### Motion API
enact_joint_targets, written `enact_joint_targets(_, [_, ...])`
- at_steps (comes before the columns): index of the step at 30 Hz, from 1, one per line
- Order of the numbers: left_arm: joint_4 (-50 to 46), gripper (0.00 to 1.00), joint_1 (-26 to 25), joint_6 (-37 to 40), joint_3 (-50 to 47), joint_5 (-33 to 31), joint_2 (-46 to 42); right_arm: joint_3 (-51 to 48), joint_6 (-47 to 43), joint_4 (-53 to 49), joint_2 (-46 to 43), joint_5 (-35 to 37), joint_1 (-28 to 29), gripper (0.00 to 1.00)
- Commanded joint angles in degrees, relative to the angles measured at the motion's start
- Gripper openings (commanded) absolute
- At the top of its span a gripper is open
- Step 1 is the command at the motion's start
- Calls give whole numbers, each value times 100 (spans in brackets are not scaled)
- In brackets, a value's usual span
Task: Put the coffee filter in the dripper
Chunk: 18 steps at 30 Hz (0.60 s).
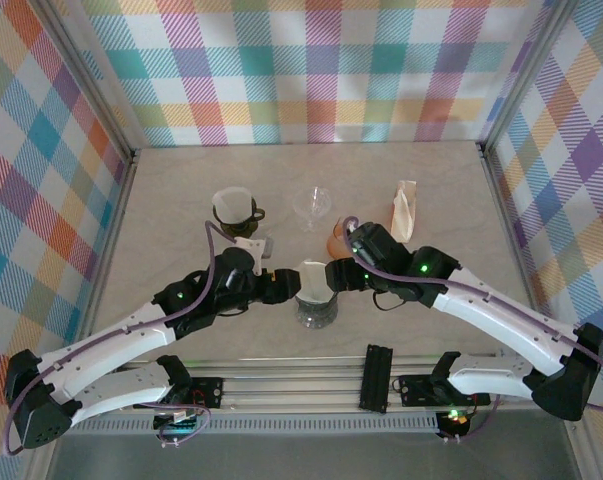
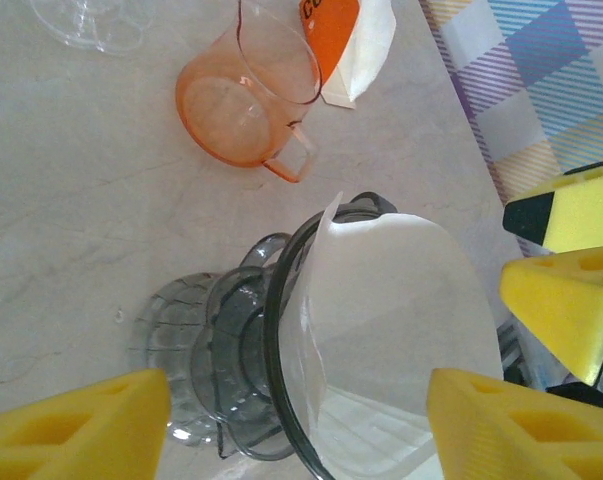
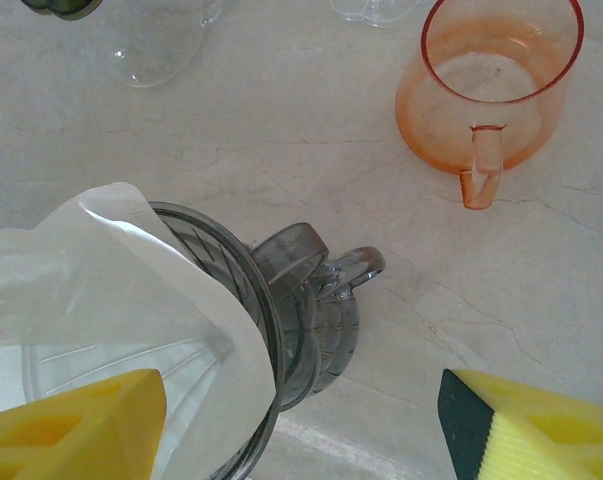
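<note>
Coffee filter (image 2: 391,310): white paper cone, already in the mouth of the dripper (image 3: 306,300). It sits crooked. 1 flap stands above the rim, and in the right wrist view the paper laps over the near edge.

Handling, as judged: the paper is very light, soft and easily creased, and a hard pinch would fold it. Best hold looks like the raised flap, taken lightly, or a press down from inside the cone.

The dripper is clear grey ribbed plastic with a handle and stands on a grey ribbed cup. It is probably light enough to slide or tip if nudged.

Left gripper (image 2: 296,400): fingers wide apart, straddling the dripper and holding nothing. Right gripper (image 3: 301,400): fingers also spread and empty, with the paper edge just beside 1 pad.

Containers:
- The dripper holds only the filter.
- The orange cup (image 3: 491,90), near the dripper, looks empty.
- The clear glass (image 1: 313,205) beyond it shows no contents.
- The dark mug (image 1: 236,208) has a pale top, and I cannot tell what it is.
- The filter packet (image 1: 406,210) lies well apart.
</note>
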Motion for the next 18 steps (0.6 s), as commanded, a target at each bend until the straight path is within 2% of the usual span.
enact_joint_targets(1, [304,65,122,-101,-93,170,137,-73,137,81,-83,68,24,73])
enact_joint_targets(18, [327,63,354,-190,-324,254,206,-590,382,155,-75,-24,23,74])
